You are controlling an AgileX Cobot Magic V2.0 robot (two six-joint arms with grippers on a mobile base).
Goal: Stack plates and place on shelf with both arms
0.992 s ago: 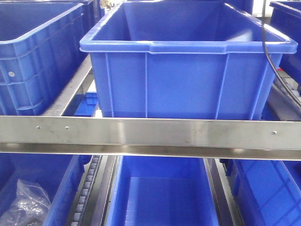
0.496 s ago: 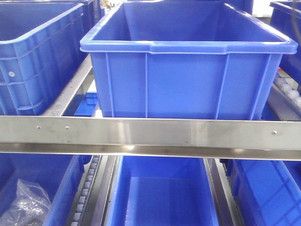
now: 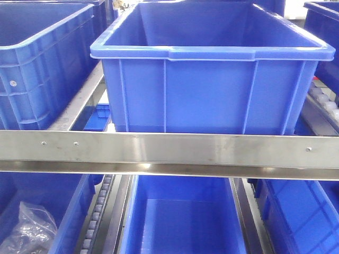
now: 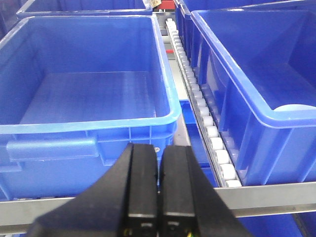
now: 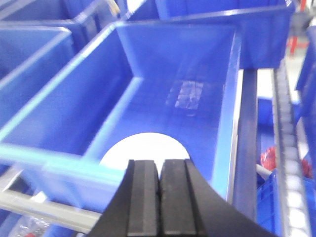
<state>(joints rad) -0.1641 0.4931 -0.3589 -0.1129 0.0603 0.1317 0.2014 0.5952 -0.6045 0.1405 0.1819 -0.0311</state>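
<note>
A white round plate [image 5: 143, 147] lies on the floor of a blue crate [image 5: 163, 84] in the right wrist view, and I cannot tell whether it is one plate or a stack. My right gripper [image 5: 159, 165] is shut and empty, just above the crate's near rim. My left gripper [image 4: 159, 160] is shut and empty, in front of another blue crate [image 4: 89, 94]. A pale curved edge [image 4: 296, 106], perhaps the plate, shows in the crate to its right. The steel shelf rail [image 3: 169, 151] crosses the front view, where no gripper or plate shows.
Blue crates fill both shelf tiers [image 3: 212, 69]. A roller track [image 4: 207, 123] runs between the crates. A clear plastic bag [image 3: 29, 230] lies in the lower left crate. The rail also shows under the left gripper [image 4: 276, 195].
A black cable and a pale shape at the right of the middle crate two seconds ago have left the front view. The crates and rail have not moved.
</note>
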